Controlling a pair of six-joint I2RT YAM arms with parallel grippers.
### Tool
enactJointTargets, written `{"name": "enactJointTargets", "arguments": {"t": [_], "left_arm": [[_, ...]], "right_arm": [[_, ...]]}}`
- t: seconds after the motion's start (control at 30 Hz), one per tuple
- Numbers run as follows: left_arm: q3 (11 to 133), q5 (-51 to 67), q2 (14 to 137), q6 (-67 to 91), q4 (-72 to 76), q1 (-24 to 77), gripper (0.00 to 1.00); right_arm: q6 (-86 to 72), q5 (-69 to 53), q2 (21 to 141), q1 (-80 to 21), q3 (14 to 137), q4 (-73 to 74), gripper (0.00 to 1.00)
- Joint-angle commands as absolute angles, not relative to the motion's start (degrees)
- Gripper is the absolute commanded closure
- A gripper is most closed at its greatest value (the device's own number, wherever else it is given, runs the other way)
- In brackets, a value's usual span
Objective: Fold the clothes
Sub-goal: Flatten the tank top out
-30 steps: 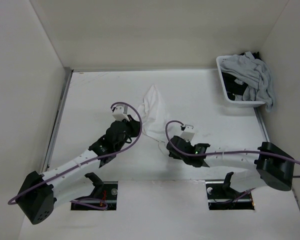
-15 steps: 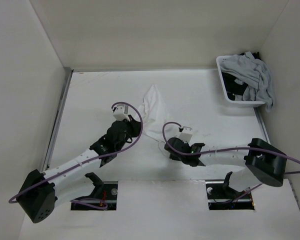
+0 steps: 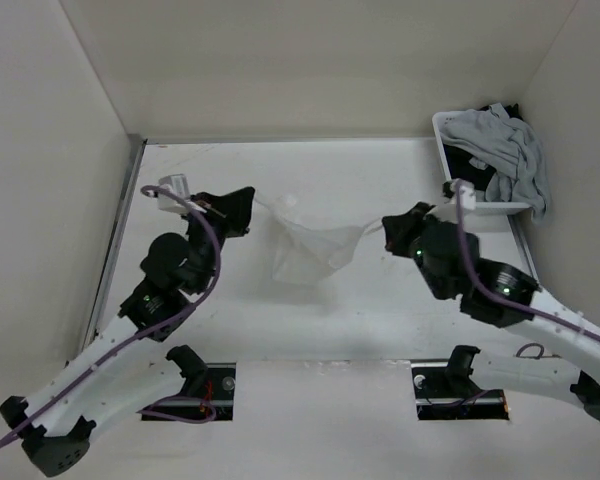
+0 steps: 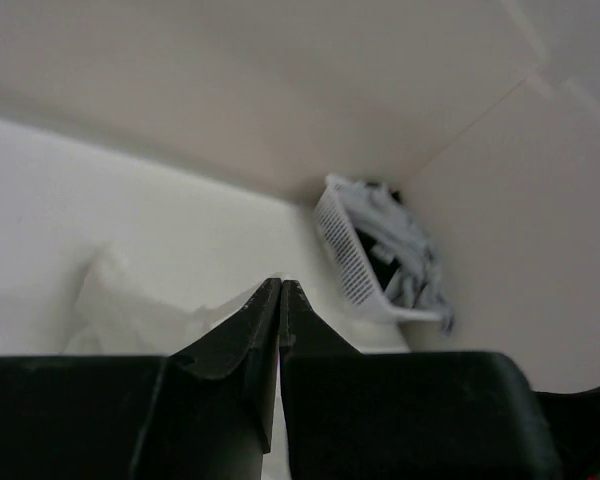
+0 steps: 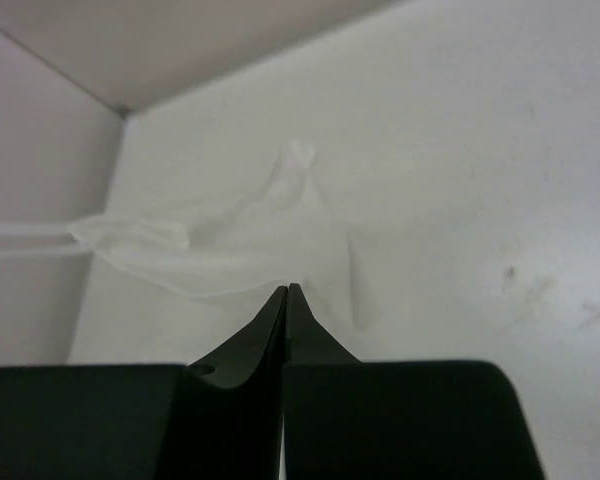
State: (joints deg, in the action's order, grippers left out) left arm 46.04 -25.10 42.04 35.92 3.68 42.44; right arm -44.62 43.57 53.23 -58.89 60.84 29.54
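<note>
The top (image 3: pixel 308 250) hung above the middle of the table (image 3: pixel 400 180), strung between the two raised arms. The left tool (image 3: pixel 248 205) was pressed together on a narrow strap or edge at one end. The right tool (image 3: pixel 387 228) was pinched on the cloth's opposite corner. In both wrist views the jaws met with no gap, and the fabric trailed just ahead of the tips.

Between the two holds the upper edge ran as a shallow sagging line. The body drooped below it in a loose pouch, its lowest part near or on the table; which could not be told.

It looked very light, thin and limp. It would probably carry no shape of its own, drape wherever tension eased, and bunch or twist readily. The straps would likely stretch into cords rather than spread the cloth. Better holds seemed to be the two outer corners of one edge, shoulders or hem, pinched firmly through the fabric and kept taut.

The basket (image 3: pixel 445 150) of grey garments (image 3: pixel 505 150) stood well apart at the far right.
</note>
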Motion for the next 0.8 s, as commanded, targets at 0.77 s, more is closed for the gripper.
{"name": "enactJointTargets", "arguments": {"t": [0.77], "left_arm": [[54.3,-52.9,39.3,2.4,21.8,66.7,0.98]], "right_arm": [[13.9,75.8,52.7,-89.6,76.4,-8.1,1.00]]}}
